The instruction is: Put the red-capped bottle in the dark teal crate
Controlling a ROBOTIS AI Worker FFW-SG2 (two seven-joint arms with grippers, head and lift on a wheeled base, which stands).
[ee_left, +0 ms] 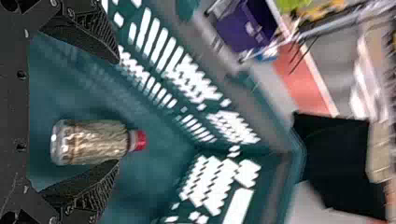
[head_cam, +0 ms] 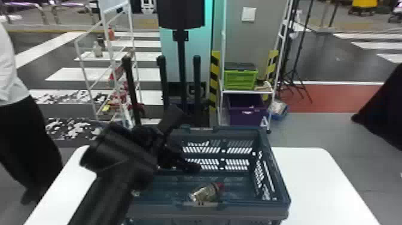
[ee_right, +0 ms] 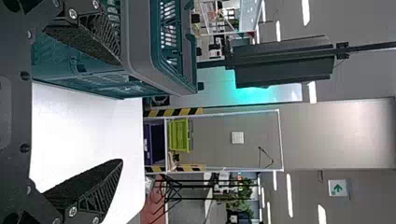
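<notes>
Dark teal plastic is forming the crate point(head_cam: 251, 211), which is standing open on the white table point(head_cam: 314, 185). The red-capped bottle point(head_cam: 203, 194) is lying on its side on the crate floor, close to the near wall. Its red cap point(head_cam: 220, 186) is facing right.

The left arm point(head_cam: 119, 179) is slanting over the table's left part and the crate's left side. The left hand point(head_cam: 190, 139) is hovering over the crate, its wrist bending so that the hand is pointing to the right. Its two fingers point(ee_left: 88, 32) are standing apart and gripping nothing. In the left wrist view, the bottle is appearing between and below them, with its cap pointing away from the palm.

The right hand point(ee_right: 120, 112) is holding a position to the right of the crate, keeping its fingers well apart with nothing between them.

Beyond the table on the far side, a white shelf rack point(head_cam: 245, 92) is supporting a lime-green crate point(head_cam: 240, 80). A purple bin point(head_cam: 246, 115) is sitting beneath that shelf.
</notes>
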